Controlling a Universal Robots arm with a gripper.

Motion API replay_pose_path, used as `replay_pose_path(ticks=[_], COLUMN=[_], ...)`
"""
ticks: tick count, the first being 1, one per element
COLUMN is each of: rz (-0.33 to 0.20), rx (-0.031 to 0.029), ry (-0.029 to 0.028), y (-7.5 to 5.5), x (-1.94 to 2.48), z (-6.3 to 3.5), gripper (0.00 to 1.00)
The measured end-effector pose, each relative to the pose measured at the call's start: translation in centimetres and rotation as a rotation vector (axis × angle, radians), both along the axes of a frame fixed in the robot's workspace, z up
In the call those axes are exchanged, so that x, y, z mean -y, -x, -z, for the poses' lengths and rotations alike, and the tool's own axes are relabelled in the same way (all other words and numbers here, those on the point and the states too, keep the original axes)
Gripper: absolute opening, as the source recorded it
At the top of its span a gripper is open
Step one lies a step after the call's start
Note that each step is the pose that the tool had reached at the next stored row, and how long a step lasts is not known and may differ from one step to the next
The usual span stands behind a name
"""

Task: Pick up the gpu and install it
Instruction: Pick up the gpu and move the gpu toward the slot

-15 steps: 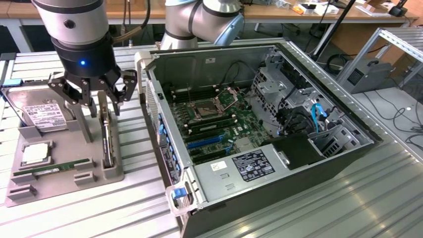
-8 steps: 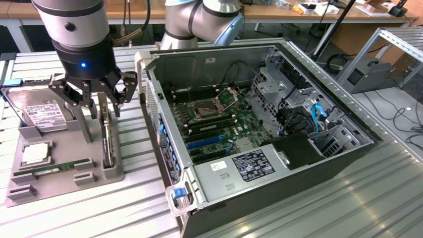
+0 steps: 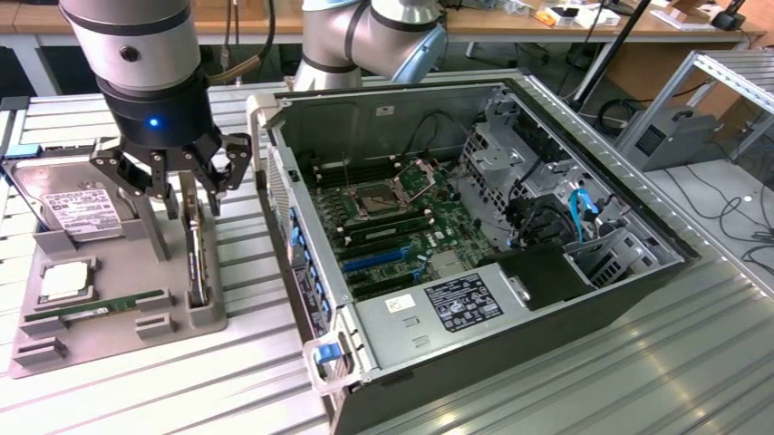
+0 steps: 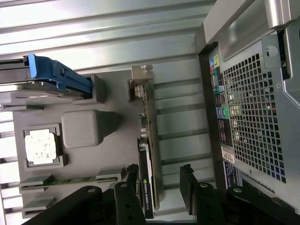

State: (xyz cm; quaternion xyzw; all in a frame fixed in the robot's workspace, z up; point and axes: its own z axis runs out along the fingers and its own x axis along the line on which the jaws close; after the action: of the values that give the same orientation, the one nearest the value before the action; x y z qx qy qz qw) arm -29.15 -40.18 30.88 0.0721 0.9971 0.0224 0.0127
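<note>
- Gripper (image 3: 191,193): black metal linkage fingers (image 4: 187,183) spread wide, holding nothing, lowered astride the gpu.
- gpu (image 4: 149,157): stands on its long edge directly under the gripper and between the fingers. One finger is just beside its black cooler and the other stands off with a clear gap. It is a thin flat card with a green board edge. Its silver stamped end bracket (image 4: 142,83) is at the end away from the fingers. White lettering on the cooler appears to begin "NVIDIA"; the rest is not legible.
- Holder (image 3: 115,340): matte grey moulded tray with slots and blocks, beneath the gripper. The gpu sits in one of its slots.
- Hard drive (image 3: 76,210): silver boxy metal unit with a white label whose print is too small to read. It stands in the holder beyond the gpu, on the side away from the case.
- CPU chip (image 4: 42,146): square, dull silver lid, recessed in the holder near the hard drive.
- RAM stick (image 3: 115,306): narrow green strip, on edge in the holder.
- Computer case (image 3: 484,236): open steel tower lying on its side on the gripper's other side, with perforated rear grille (image 4: 255,122), green motherboard (image 3: 400,217) and blue slots. A black label with white print (image 3: 463,302) is unreadable.
- Table (image 3: 581,372): ribbed bright aluminium slats.
</note>
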Motion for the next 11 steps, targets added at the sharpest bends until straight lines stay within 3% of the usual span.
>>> replay_pose_path(ticks=[11], rz=[0.000], rx=[0.0000], ry=[0.0000], y=[0.00], x=[0.07], z=[0.46], gripper=[0.48])
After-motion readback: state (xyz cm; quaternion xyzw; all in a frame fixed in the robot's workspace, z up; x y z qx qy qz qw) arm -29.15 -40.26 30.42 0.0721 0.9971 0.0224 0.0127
